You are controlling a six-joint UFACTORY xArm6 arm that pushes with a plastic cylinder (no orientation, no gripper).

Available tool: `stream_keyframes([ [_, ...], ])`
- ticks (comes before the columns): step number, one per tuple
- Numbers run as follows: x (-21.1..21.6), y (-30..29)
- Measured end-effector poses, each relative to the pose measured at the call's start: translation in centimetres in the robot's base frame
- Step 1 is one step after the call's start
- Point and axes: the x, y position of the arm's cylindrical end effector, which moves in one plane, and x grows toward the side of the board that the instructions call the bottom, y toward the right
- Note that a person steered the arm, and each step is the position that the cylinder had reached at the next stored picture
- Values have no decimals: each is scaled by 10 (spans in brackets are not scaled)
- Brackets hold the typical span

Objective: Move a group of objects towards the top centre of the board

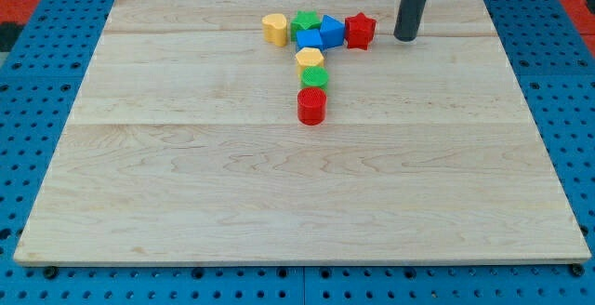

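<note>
Near the board's top centre a row of blocks runs from the view's left to right: a yellow heart-shaped block (274,29), a green star (303,22), a blue block (332,33) and a red star (360,31). A second blue block (310,40) sits just below the green star. Below it a column goes down: a yellow hexagon (310,59), a green block (315,78) and a red cylinder (311,106). The blocks touch or nearly touch. My tip (405,38) stands to the right of the red star, a small gap apart.
The wooden board (297,184) lies on a blue perforated table (28,156). The dark rod (412,3) rises out of the view's top.
</note>
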Motion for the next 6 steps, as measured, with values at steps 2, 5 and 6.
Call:
stream_keyframes([
  [2, 12, -90],
  [5, -42, -119],
  [6, -42, -51],
])
